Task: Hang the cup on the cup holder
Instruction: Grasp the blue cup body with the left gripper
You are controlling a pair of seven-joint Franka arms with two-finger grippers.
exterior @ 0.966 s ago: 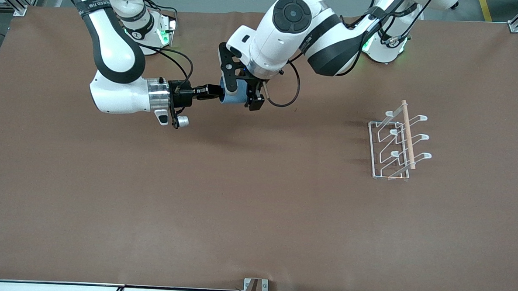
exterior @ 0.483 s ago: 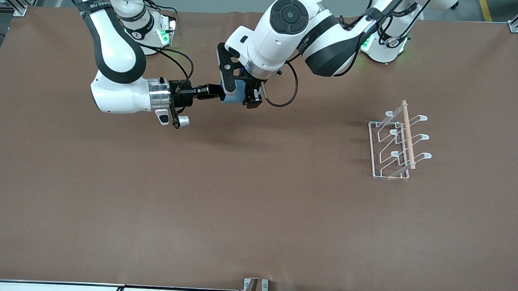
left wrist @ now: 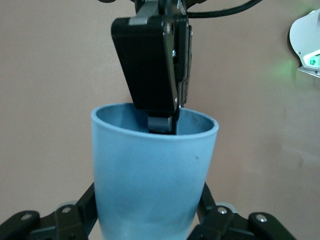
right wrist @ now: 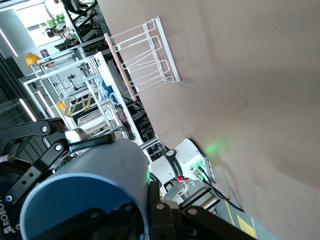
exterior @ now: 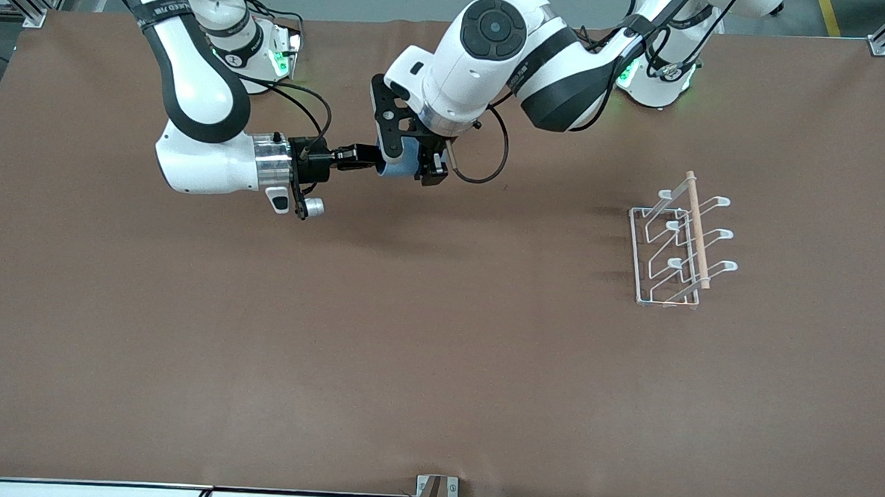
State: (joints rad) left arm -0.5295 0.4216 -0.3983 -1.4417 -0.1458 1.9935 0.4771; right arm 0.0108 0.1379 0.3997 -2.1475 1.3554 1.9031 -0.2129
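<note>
The light-blue cup (exterior: 397, 166) is held in the air over the table's middle, toward the robots' bases. My right gripper (exterior: 375, 158) reaches in sideways and is shut on the cup's rim, one finger (left wrist: 160, 122) inside it. In the right wrist view the cup (right wrist: 85, 185) fills the corner at my right gripper (right wrist: 150, 200). My left gripper (exterior: 418, 165) comes from above; its fingers (left wrist: 89, 202) press both sides of the cup (left wrist: 152, 170). The white wire cup holder (exterior: 640, 257) with its wooden rod (exterior: 697, 230) stands toward the left arm's end and also shows in the right wrist view (right wrist: 150, 55).
The brown table (exterior: 438, 353) is bare apart from the rack. Both arm bases (exterior: 272, 54) stand along its edge farthest from the front camera. A small bracket (exterior: 436, 487) sits at the nearest edge.
My left gripper barely moved and closed until the cup stopped it. The right arm and the cup have barely moved.
</note>
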